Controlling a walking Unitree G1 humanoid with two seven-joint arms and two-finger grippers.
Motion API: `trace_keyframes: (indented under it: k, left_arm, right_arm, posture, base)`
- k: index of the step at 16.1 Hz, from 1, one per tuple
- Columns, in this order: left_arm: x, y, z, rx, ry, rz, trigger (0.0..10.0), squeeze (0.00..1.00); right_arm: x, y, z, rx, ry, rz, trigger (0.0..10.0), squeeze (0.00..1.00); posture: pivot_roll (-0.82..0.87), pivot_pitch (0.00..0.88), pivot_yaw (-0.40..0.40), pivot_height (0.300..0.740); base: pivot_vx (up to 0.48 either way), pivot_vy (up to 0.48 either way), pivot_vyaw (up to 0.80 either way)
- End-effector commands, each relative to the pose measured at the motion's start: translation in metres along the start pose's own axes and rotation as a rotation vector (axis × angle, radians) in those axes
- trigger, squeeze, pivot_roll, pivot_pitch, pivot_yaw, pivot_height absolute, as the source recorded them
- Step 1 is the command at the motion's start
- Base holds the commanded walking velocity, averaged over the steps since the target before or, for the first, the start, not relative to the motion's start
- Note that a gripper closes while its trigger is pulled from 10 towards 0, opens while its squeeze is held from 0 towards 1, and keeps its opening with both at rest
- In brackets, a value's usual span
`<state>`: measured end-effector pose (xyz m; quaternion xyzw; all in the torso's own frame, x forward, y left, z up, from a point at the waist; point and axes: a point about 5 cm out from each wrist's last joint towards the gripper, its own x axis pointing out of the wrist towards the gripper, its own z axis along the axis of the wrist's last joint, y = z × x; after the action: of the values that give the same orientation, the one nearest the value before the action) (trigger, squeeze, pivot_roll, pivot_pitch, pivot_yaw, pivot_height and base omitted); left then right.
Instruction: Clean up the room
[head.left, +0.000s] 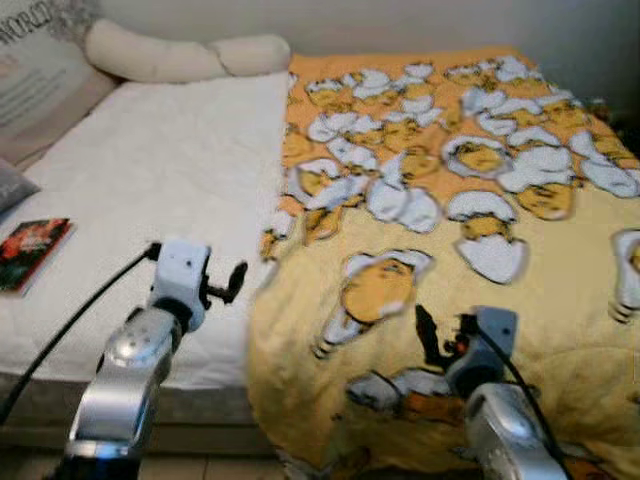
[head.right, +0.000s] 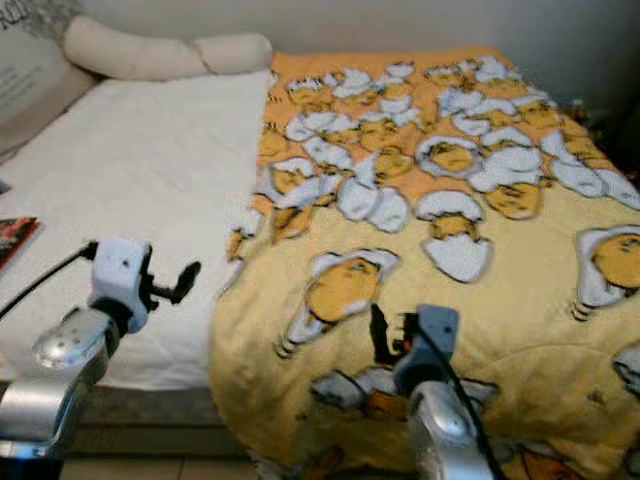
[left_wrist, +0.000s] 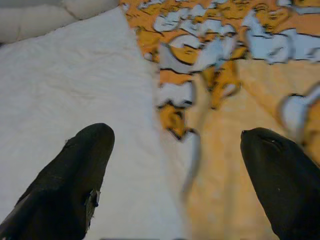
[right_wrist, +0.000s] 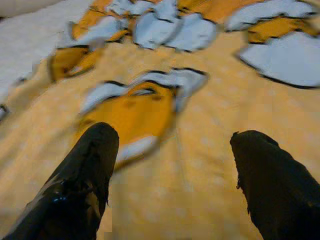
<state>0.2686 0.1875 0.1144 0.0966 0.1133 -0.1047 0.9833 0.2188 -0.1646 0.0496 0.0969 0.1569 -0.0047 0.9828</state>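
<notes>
Both tools (left_wrist: 177, 165) (right_wrist: 172, 170) agape over bed (head.left: 450, 250)

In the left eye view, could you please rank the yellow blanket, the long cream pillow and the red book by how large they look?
1. Yellow blanket, covering the right half of the bed.
2. Long cream pillow at the head; it lies farther away, so it may really be larger than it looks.
3. Red book, plainly the smallest.

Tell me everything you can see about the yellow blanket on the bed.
The blanket is soft-looking yellow and orange fabric printed with cartoon egg characters in white cracked shells. It lies spread over the right part of the bed, its left edge rumpled against the bare white sheet, its near end draped over the bed's front. The left gripper hangs open over that edge, the right gripper open above the blanket.
</notes>
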Motion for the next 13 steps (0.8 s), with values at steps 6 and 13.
trace_keyframes:
  k: [6,13]
  left_arm:
    - [-0.007,0.012,0.005,0.039,-0.011,0.049,10.0,1.0]
    - [-0.007,0.011,0.005,0.052,-0.011,0.048,10.0,1.0]
  right_arm:
    - [0.0,0.008,-0.001,0.033,-0.009,0.024,10.0,0.0]
    - [0.01,-0.005,-0.012,0.056,0.0,-0.029,10.0,0.0]
  posture:
    - [0.02,0.0,0.008,0.74]
    - [0.02,0.0,-0.007,0.74]
  base:
    - [0.0,-0.262,0.0]
    - [0.0,-0.26,0.0]
